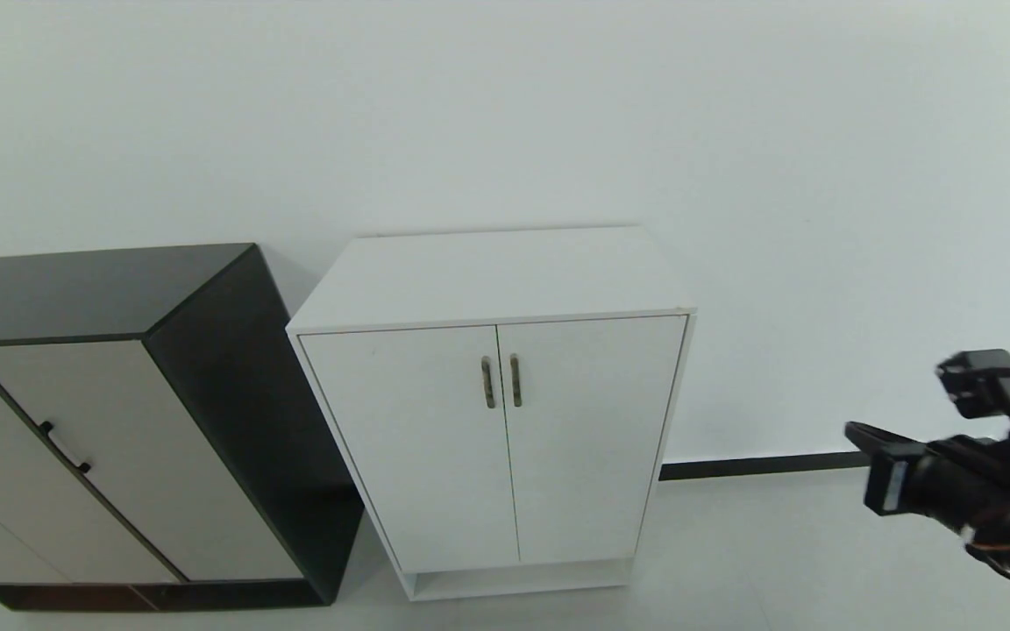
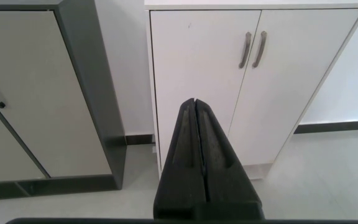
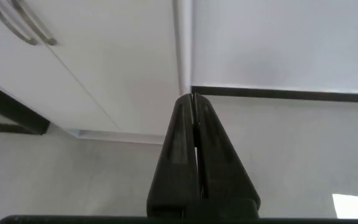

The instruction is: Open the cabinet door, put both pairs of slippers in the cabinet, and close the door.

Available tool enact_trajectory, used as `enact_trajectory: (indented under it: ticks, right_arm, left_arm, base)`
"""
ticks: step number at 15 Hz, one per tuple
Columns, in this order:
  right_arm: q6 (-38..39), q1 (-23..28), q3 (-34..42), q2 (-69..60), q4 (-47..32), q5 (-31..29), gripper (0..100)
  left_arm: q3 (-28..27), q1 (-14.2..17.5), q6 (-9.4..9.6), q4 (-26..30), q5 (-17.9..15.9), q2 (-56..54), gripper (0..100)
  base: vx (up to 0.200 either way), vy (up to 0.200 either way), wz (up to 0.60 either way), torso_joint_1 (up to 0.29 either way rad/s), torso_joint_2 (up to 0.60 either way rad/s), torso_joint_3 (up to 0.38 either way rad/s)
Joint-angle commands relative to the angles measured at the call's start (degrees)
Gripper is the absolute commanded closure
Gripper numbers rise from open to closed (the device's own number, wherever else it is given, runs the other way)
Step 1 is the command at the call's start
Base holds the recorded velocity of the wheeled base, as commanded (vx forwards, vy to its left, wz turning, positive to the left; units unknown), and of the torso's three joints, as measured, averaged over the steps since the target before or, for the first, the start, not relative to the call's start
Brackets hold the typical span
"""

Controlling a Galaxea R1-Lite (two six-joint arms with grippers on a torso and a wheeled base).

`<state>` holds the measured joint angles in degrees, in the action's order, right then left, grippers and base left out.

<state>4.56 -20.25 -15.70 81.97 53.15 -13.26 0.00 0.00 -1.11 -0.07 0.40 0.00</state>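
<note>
The white cabinet (image 1: 496, 412) stands against the wall with both doors closed and two slim vertical handles (image 1: 501, 380) meeting at the middle. In the left wrist view the white cabinet (image 2: 253, 74) faces my left gripper (image 2: 194, 104), which is shut with nothing in it and held some way in front of the left door. My right gripper (image 3: 193, 99) is shut and empty, off to the right of the cabinet near its lower right corner (image 3: 182, 74). In the head view the right gripper (image 1: 856, 431) is at the right edge, level with the doors' lower half.
A black cabinet (image 1: 207, 386) with pale doors stands close to the left of the white one. A dark baseboard (image 1: 759, 464) runs along the wall to the right. Pale open floor (image 1: 777, 561) lies in front and to the right.
</note>
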Motion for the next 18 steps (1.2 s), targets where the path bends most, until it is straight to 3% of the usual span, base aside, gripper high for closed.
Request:
enact_trajectory:
  ticks: [1,3,7,9,18]
  right_arm:
    - [-1.48,4.87,13.15,-20.80,-2.26,-1.59,100]
    - [-1.57,5.40,15.61,-32.31,-10.88,-1.33,100]
    - [-2.71,5.04,11.83,-63.86,-47.79,1.84,100]
    - [-2.71,5.13,8.85,-73.80,-59.65,6.41,100]
    - [-4.38,4.60,11.31,-77.49,-60.09,11.15,100]
  left_arm:
    - [0.00,0.00,-0.03,-0.01,0.04,0.00,100]
    - [0.00,0.00,-0.12,-0.01,0.13,0.00,100]
    - [0.00,0.00,-0.30,-0.01,0.04,0.00,100]
    - [0.00,0.00,-0.21,-0.01,0.04,0.00,100]
    - [0.00,0.00,-0.03,-0.01,0.04,0.00,100]
  base:
    - [0.000,0.000,0.00,0.000,0.00,0.000]
    - [0.000,0.000,0.00,0.000,0.00,0.000]
    - [0.000,0.000,0.00,0.000,0.00,0.000]
    - [0.000,0.000,0.00,0.000,0.00,0.000]
    - [0.000,0.000,0.00,0.000,0.00,0.000]
